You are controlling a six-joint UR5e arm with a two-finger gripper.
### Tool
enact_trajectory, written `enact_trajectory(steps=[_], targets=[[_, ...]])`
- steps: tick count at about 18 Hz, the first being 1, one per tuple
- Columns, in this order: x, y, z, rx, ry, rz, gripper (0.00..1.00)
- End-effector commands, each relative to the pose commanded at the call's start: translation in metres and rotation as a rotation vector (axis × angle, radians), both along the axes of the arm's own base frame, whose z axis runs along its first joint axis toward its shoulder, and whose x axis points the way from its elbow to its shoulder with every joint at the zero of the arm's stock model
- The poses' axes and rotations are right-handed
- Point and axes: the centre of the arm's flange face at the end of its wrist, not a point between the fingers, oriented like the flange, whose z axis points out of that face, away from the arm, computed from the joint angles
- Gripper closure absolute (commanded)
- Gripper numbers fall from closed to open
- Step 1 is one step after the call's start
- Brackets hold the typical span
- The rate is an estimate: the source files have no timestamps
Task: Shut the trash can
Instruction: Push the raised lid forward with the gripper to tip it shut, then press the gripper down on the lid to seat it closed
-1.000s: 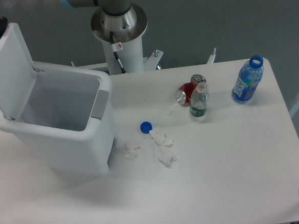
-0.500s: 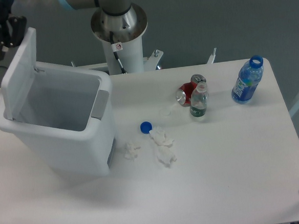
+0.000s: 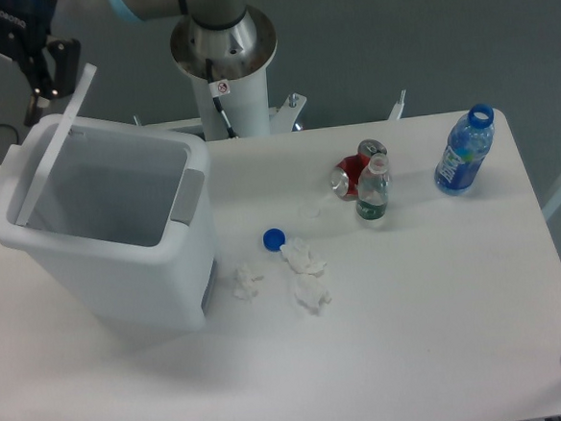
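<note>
The trash can (image 3: pixel 121 270) is a big white bin on the left of the table, with a grey tab (image 3: pixel 187 196) on its right rim. Its hinged lid (image 3: pixel 57 144) stands almost upright, seen nearly edge-on, and leans slightly over the opening. My gripper (image 3: pixel 45 80) is at the top left, just behind the lid's upper edge and against its outer face. Its dark fingers blur together, so their spacing is unclear. The inside of the bin looks empty where it shows.
A blue cap (image 3: pixel 274 237) and crumpled tissues (image 3: pixel 307 276) lie right of the bin. A red can (image 3: pixel 351 175) lies on its side, and a small bottle (image 3: pixel 373 192) and a blue bottle (image 3: pixel 464 151) stand further right. The arm's base column (image 3: pixel 223 55) rises behind the table.
The gripper has moved right from behind the bin, pushing the lid from leaning back and wide open up to nearly vertical. Nothing else has moved.
</note>
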Motion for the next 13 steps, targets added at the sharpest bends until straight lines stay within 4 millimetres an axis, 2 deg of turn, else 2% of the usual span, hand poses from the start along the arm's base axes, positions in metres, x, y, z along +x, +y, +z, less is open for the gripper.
enact_trajectory(steps=[13], targets=[[-0.045,-0.001,-0.014,-0.028,0.055,0.026,0.0]])
